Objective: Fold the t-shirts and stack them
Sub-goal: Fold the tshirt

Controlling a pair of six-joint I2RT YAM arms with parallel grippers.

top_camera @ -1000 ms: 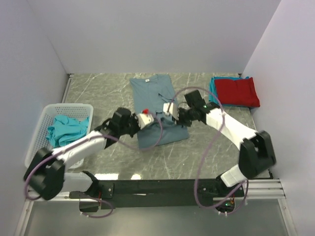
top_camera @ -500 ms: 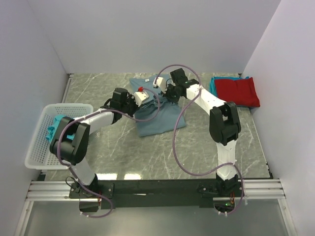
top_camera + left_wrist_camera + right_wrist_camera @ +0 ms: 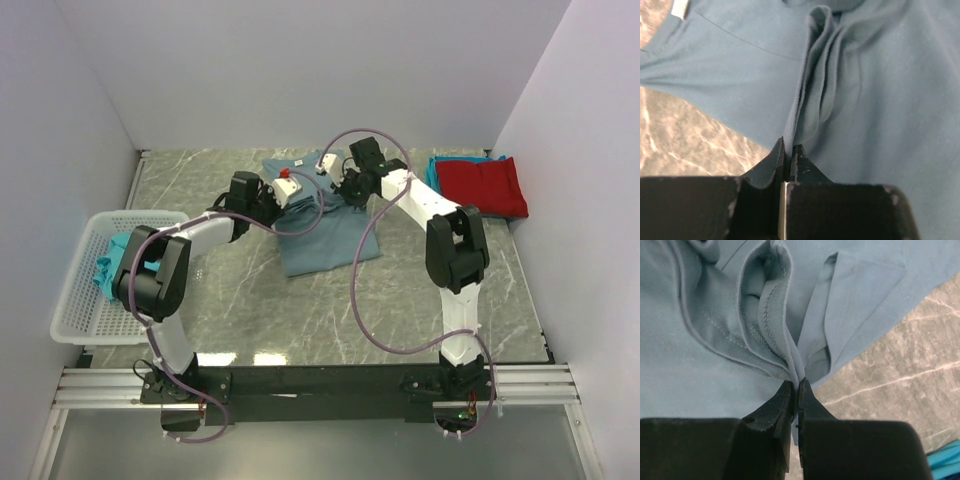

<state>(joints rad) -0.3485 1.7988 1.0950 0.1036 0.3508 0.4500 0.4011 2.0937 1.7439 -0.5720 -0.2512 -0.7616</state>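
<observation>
Left gripper (image 3: 788, 148) and right gripper (image 3: 796, 385) each pinch the blue-grey t-shirt (image 3: 316, 246); I should lay its fold evenly toward twelve o'clock.

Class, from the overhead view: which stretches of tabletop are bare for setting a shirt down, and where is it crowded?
Bare: the near strip between the blue-grey t-shirt and the rail; the far-left corner beyond the basket. Crowded: the middle back, where both arms meet over that shirt.

Bright, even light (faint glare)
</observation>
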